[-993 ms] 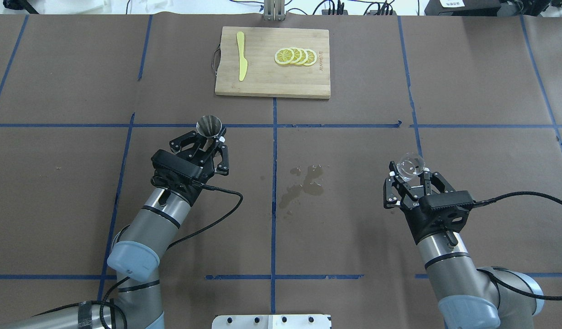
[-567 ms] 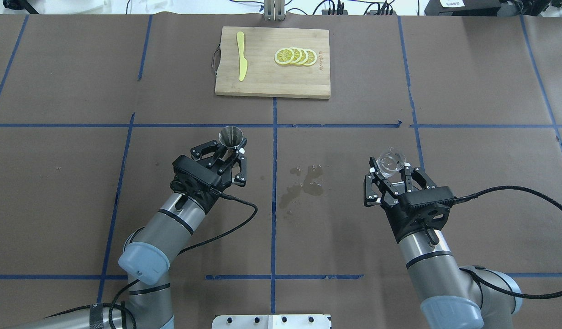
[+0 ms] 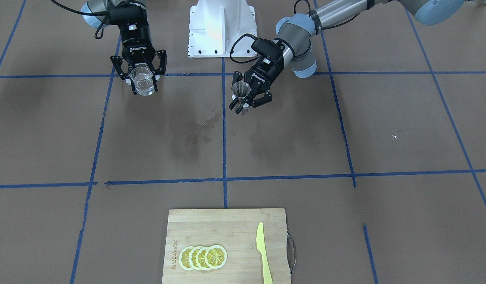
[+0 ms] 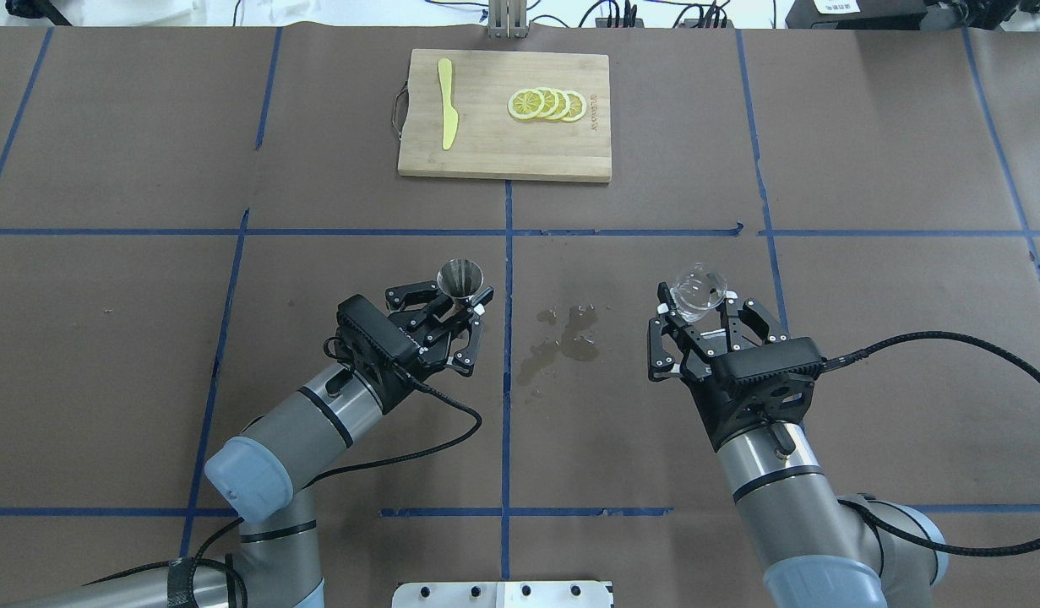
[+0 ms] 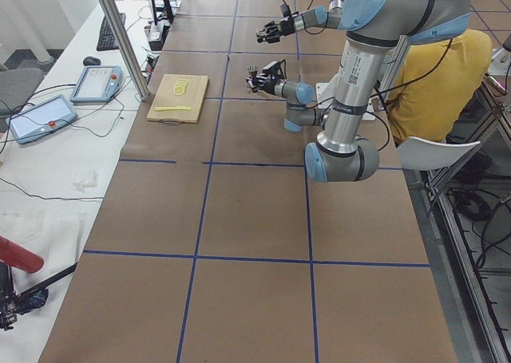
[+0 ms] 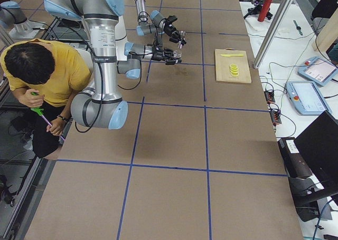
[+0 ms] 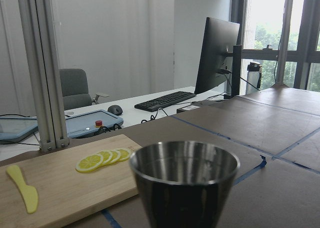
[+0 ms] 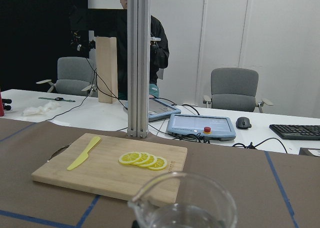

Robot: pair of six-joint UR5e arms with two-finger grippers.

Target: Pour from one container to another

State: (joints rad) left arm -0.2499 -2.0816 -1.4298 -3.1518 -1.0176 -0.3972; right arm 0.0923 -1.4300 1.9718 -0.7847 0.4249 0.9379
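Note:
My left gripper (image 4: 465,311) is shut on the steel jigger (image 4: 460,279), held upright above the table just left of the centre tape line; it also shows in the front view as gripper (image 3: 243,105) with jigger (image 3: 240,90). The jigger's open rim (image 7: 184,160) shows low in the left wrist view. My right gripper (image 4: 699,317) is shut on the clear glass measuring cup (image 4: 696,291), upright with clear liquid inside, also seen as cup (image 3: 142,81) and cup rim (image 8: 182,198). The two containers hang apart, on either side of the centre line.
A wet spill (image 4: 560,338) darkens the paper between the grippers. A wooden cutting board (image 4: 504,148) at the far centre carries lemon slices (image 4: 547,104) and a yellow plastic knife (image 4: 446,101). A person in yellow (image 6: 39,71) sits behind the robot's base.
Both arms have moved inward toward the centre line, the left one carrying the jigger rightward, the right one carrying the glass cup leftward. Both grips are unchanged.

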